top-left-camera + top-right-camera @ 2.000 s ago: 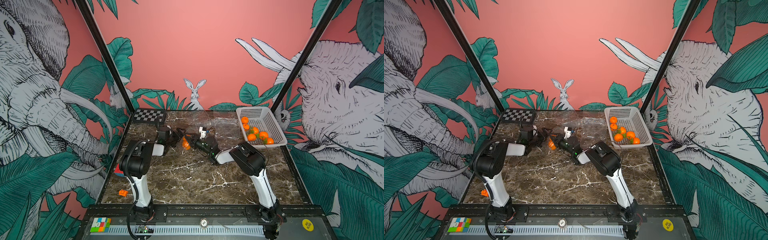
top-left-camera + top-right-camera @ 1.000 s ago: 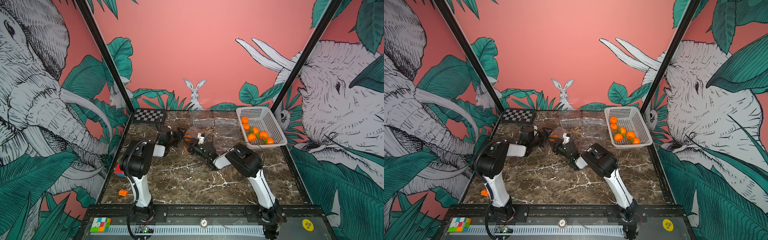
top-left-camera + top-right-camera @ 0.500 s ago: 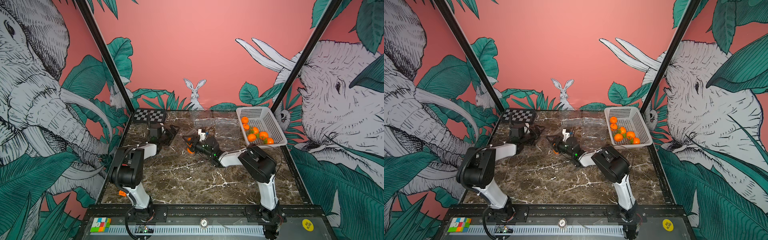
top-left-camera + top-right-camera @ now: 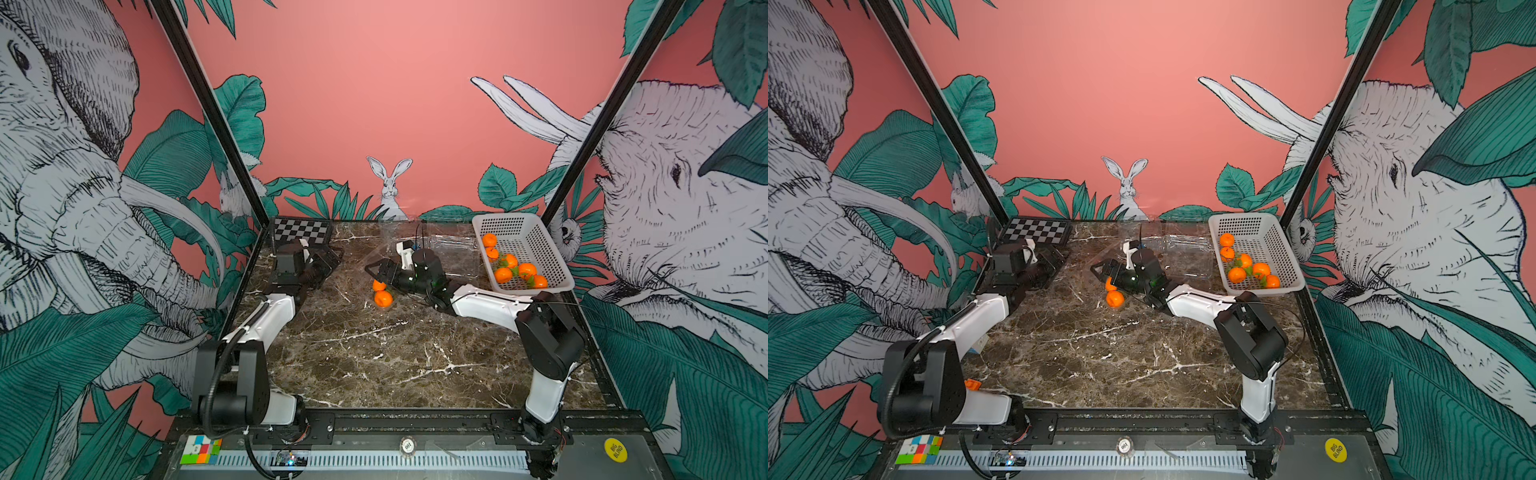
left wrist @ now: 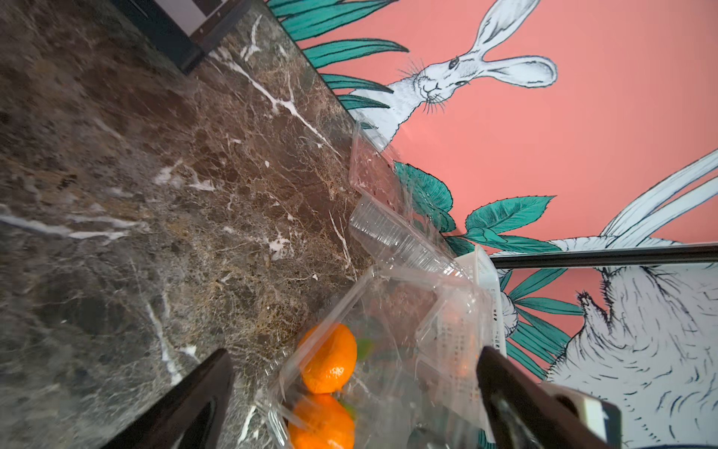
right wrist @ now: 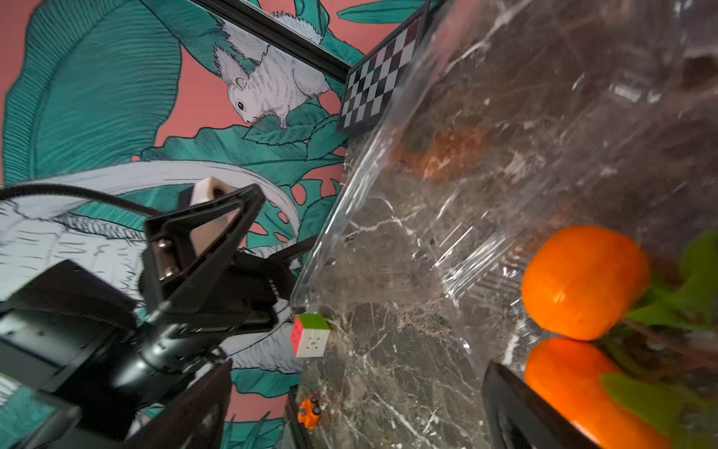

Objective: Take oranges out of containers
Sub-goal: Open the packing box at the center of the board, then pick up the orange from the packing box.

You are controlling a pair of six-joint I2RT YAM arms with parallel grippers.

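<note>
In both top views the right tool has just let go. A second back it was closed on a clear container, and now it's spread wide with two oranges in the container right under it. The left tool has backed off toward the checkerboard, also spread and empty. Six more oranges sit in the white basket, with empty containers beside it.

In the left wrist view the pair looks like it's still inside the open container, so probably not out yet.

In the right wrist view that plastic fills the space ahead of the tool and is the real obstacle. The cube and small orange block are well apart.
</note>
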